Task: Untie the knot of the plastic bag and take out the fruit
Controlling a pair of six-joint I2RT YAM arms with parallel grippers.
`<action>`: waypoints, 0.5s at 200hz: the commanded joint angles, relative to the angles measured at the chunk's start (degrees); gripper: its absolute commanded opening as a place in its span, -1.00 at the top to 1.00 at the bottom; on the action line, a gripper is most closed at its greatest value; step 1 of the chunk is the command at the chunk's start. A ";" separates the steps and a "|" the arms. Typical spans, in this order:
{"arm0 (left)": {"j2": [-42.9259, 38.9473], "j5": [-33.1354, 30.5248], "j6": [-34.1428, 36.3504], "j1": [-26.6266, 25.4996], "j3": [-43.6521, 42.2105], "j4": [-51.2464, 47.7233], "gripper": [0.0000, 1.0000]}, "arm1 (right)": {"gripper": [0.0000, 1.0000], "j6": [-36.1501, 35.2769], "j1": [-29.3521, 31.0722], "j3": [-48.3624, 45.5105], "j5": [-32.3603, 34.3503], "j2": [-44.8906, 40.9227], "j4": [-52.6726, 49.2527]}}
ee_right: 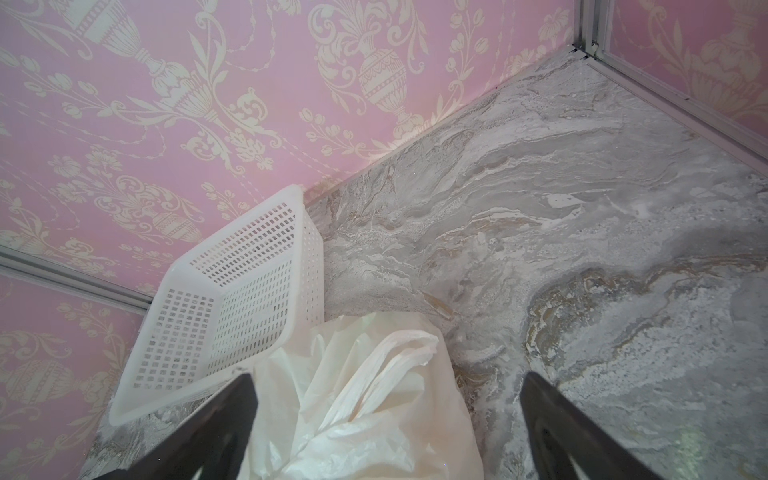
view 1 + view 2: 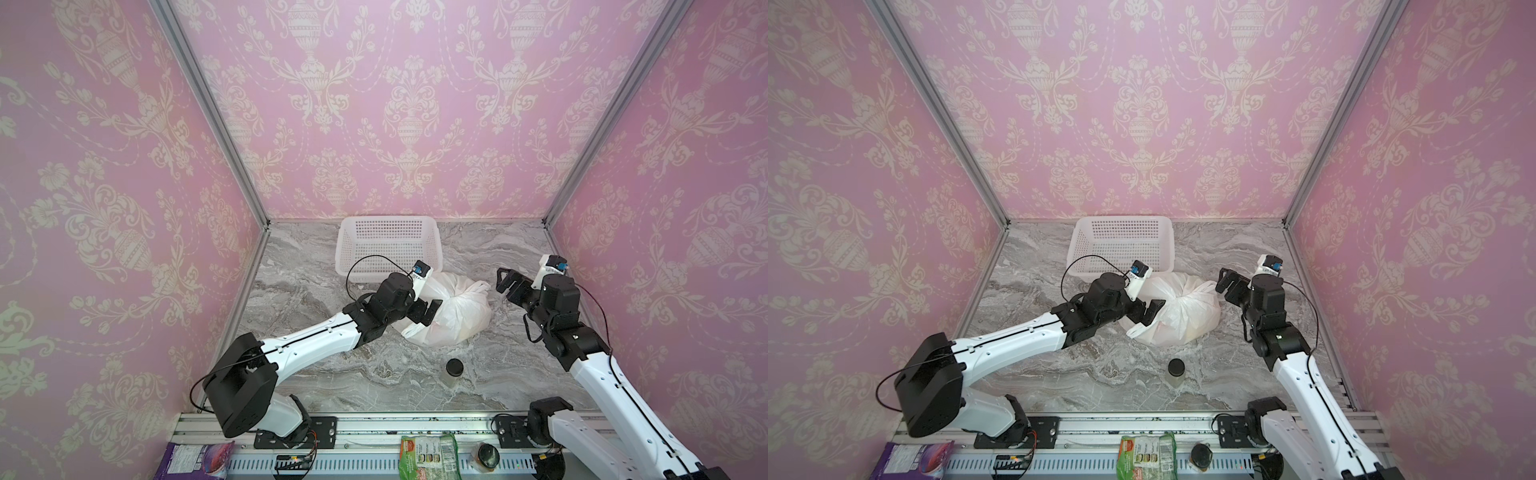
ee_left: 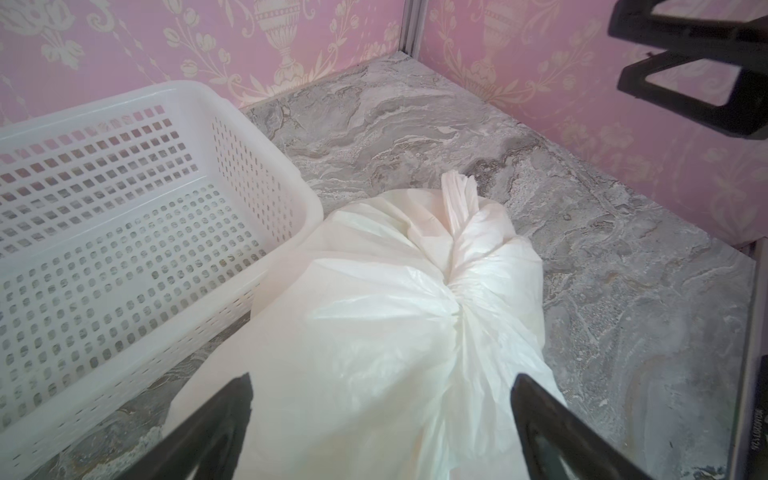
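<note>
Film of the plastic bag (image 2: 451, 316) reads thin, crinkled, milky white. The bag lies as a rounded lump on the veined grey marble table (image 2: 316, 266), touching the near corner of the rigid, perforated white basket (image 2: 386, 237). The knot (image 3: 453, 286) is a tight radial pucker on top, with a ropy twisted handle end (image 3: 457, 195) sticking out toward my right arm. The fruit is hidden inside, and the film lets only faint pinkish and yellow-green tints through. My left gripper (image 3: 382, 378) has its black jaws spread wide at the bag's left flank, plastic bulging between them; whether either finger presses the film I cannot tell. My right gripper (image 1: 388, 376) is likewise spread and empty, just beside the bag, with the flattened handle end lying between its fingers in the wrist view, clear of both. A small black-lidded jar (image 2: 454, 372) stands upright nearer the arm bases, its contents too blurred to read.
</note>
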 commanded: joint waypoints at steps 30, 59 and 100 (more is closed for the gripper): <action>6.90 -6.62 1.29 -0.22 4.95 -6.43 -0.83 | -1.00 -1.43 0.36 0.29 -0.64 0.11 0.00; 8.46 -3.18 1.27 -0.22 5.61 -5.58 0.07 | -1.00 -1.23 0.45 -0.20 -0.47 -0.08 0.36; 4.94 -6.32 0.14 -0.22 1.71 -2.49 1.00 | -1.00 -2.12 0.70 -0.16 -2.53 -0.85 0.17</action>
